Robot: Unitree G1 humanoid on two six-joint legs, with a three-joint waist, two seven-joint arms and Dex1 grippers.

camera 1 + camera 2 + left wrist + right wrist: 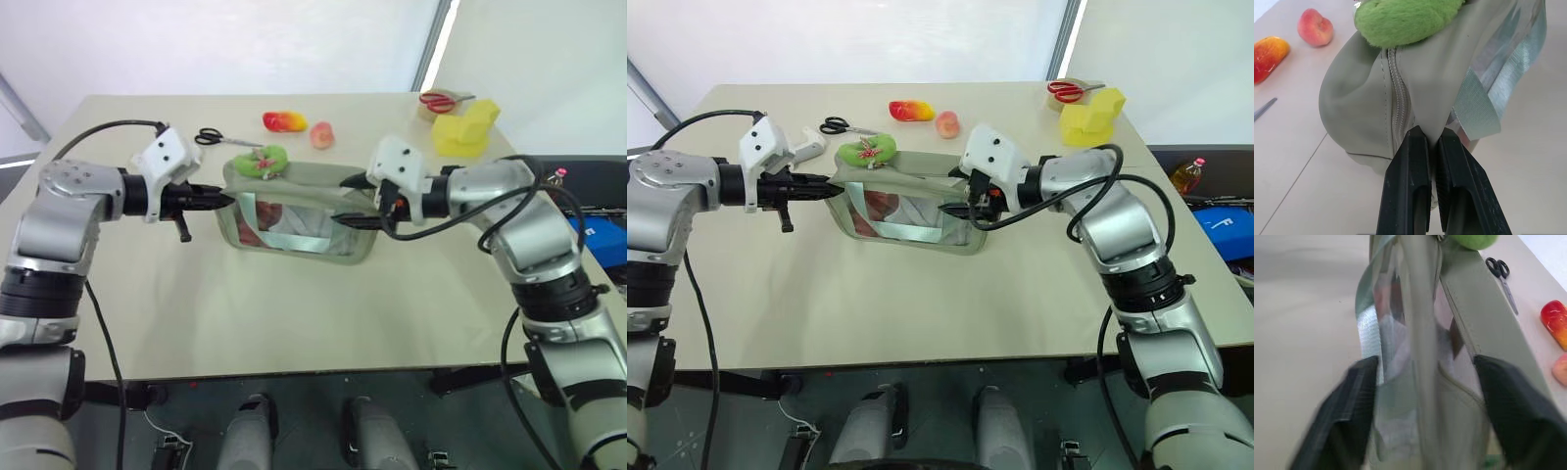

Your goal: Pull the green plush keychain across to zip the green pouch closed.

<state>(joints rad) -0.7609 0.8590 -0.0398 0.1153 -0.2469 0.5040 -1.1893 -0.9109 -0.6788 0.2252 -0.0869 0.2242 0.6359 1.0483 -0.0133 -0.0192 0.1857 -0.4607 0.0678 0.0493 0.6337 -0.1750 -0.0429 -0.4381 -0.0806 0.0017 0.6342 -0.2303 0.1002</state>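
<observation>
The green pouch (294, 223) stands upright mid-table, its clear window facing me. The green plush keychain (262, 162) lies on the pouch's top at its left end, by the zipper (1398, 105). My left gripper (220, 199) is shut on the fabric at the pouch's left end; in the left wrist view its fingertips (1418, 142) pinch the cloth just beside the zipper. My right gripper (1425, 364) is open at the pouch's right end, one finger on each side of the pouch, with the fingers (1359, 382) standing apart from the fabric.
Behind the pouch lie black scissors (217, 137), a red-and-yellow toy (284, 121) and a pink toy peach (322, 135). A yellow block (466, 127) and red scissors on a tape roll (443, 101) sit at the back right. A blue box (602, 240) stands off the table's right edge.
</observation>
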